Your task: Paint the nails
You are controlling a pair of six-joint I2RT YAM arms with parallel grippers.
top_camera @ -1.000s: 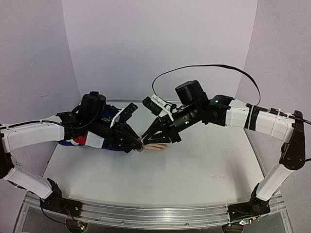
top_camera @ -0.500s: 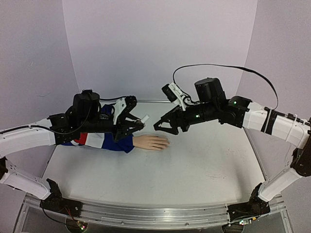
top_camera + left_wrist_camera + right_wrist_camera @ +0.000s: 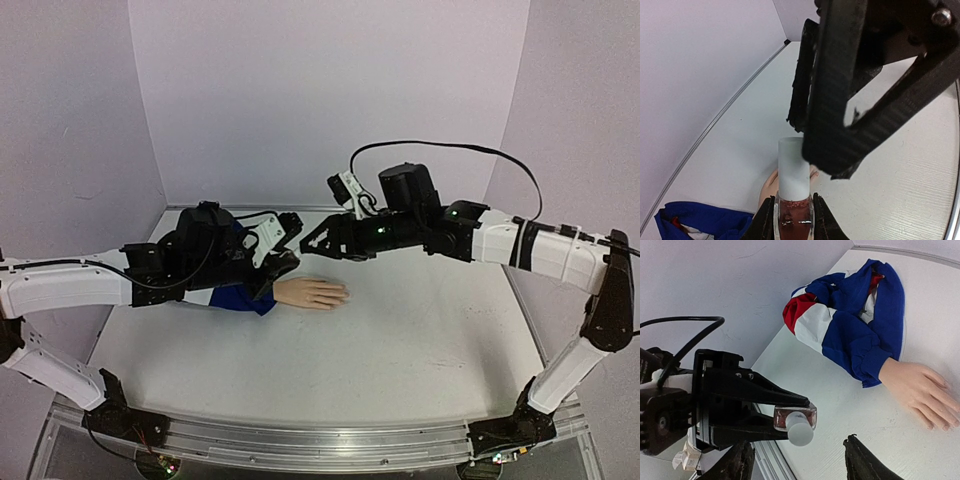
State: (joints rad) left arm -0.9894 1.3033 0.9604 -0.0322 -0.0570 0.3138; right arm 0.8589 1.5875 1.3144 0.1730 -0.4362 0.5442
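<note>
A small bottle [image 3: 794,217] of red-pink polish with a white cap [image 3: 793,169] is clamped by its glass body in my left gripper [image 3: 794,212], which is shut on it above the table. My right gripper [image 3: 801,460] is open, its fingers [image 3: 862,460] standing either side of the cap without touching it. The pale mannequin hand [image 3: 312,293] lies flat on the table below, its blue, red and white sleeve [image 3: 850,325] bunched behind it. Its nails [image 3: 943,427] are tiny at the fingertips. In the top view the two grippers meet just above the wrist, left gripper [image 3: 285,262], right gripper [image 3: 315,243].
White table [image 3: 400,350] enclosed by pale walls on three sides. A metal rail [image 3: 300,440] runs along the near edge. The right arm's black cable [image 3: 440,145] loops above it.
The right gripper has opened, pulled away from the left one, then come back toward the bottle's cap. The left gripper kept hold of the bottle and drew back over the sleeve.
</note>
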